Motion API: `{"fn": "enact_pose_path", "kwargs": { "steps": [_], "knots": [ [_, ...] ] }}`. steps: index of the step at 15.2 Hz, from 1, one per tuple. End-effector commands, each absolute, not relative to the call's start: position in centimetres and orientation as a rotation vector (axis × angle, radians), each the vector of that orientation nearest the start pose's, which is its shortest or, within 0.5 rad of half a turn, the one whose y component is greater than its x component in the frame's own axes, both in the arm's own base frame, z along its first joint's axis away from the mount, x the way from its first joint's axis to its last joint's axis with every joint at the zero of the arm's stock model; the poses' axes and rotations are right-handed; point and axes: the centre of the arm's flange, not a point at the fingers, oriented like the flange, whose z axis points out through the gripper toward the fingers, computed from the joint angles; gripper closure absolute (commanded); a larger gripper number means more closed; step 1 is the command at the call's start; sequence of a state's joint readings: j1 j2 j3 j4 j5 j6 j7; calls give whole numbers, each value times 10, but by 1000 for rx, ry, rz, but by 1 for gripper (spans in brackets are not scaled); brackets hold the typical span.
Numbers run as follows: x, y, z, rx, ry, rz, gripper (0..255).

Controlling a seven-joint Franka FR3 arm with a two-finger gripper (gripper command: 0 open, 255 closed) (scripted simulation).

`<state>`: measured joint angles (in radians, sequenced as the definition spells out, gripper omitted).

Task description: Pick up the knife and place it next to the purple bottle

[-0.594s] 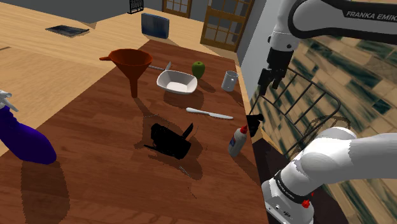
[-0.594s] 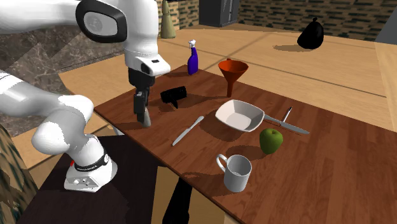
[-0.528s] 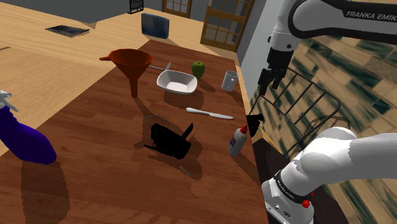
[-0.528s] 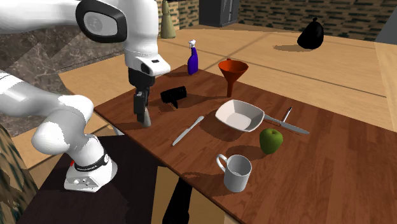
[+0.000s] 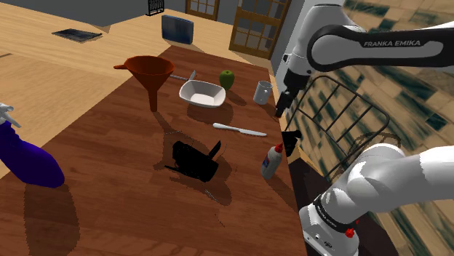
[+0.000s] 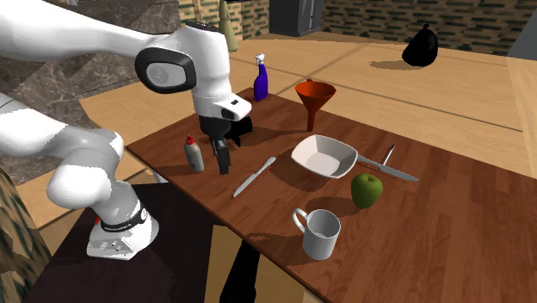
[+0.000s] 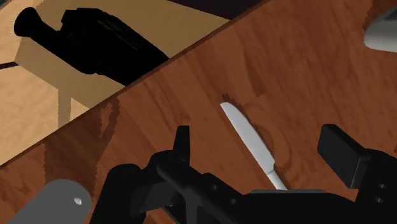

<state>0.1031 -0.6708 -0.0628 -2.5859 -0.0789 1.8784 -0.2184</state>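
Note:
The knife [image 5: 240, 130] is pale and slim and lies flat on the dark wooden table [image 5: 116, 167], between the white bowl [image 5: 201, 93] and the glue bottle [image 5: 272, 160]. My gripper [image 5: 280, 109] hangs open above the table's edge, close to one end of the knife [image 6: 255, 176]. In the wrist view the knife [image 7: 251, 143] lies between my spread fingers [image 7: 182, 143], untouched. The purple bottle [image 5: 29, 164] stands at the table's far corner, at the shoulder view's left edge; it is also seen as the purple bottle [image 6: 261, 82] behind the funnel [image 6: 315, 96].
An orange funnel [image 5: 149, 73], a green apple [image 5: 227, 78], a grey mug [image 5: 263, 92] and a black object [image 5: 195, 160] share the table. A second utensil [image 6: 387, 168] lies behind the bowl. A dark wire frame [image 5: 342, 124] stands beside the table's edge near my arm.
My arm has swung from outside the table's edge in over the table toward the knife, passing the glue bottle. Nothing on the table has moved.

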Motion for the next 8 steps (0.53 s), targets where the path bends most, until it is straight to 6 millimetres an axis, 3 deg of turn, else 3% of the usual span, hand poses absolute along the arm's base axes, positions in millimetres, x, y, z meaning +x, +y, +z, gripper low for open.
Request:
{"fn": "enact_pose_path", "kwargs": {
  "steps": [1,8],
  "knots": [
    [353,15,451,-3107,-594,-8,0],
    [389,53,395,-2955,-991,-222,0]
  ]
}}
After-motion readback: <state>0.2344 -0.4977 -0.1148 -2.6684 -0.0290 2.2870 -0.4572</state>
